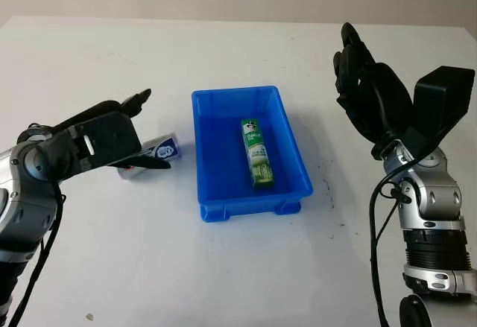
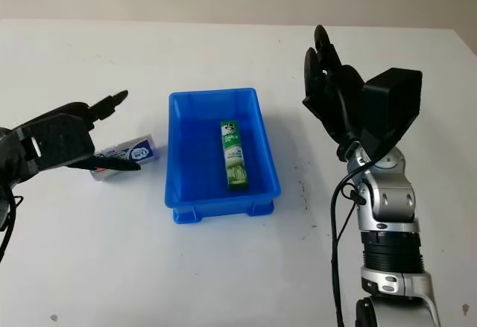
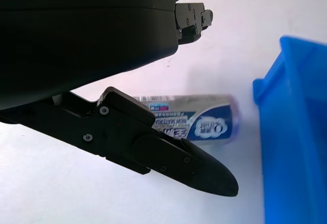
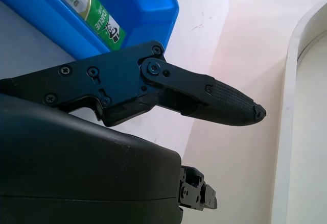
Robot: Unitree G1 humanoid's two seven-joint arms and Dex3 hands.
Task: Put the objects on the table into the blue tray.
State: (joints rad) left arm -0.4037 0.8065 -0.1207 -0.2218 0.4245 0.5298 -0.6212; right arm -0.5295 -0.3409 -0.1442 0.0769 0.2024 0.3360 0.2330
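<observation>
One green toothpaste box (image 1: 258, 153) lies in the blue tray (image 1: 211, 193); the white packet (image 1: 160, 150) waits mid-left on the tabletop (image 1: 223, 267) under the open, empty left hand (image 1: 104, 137), while the right hand (image 1: 369, 92), also open and empty, is raised at the right.

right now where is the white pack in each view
Left eye view: white pack on the table left of the blue tray, partly under the open left hand.
Right eye view: pack left of the tray.
Left wrist view: pack between the fingers, beside the tray wall.
Right wrist view: not in it.
Shared landmark: the tray.
</observation>
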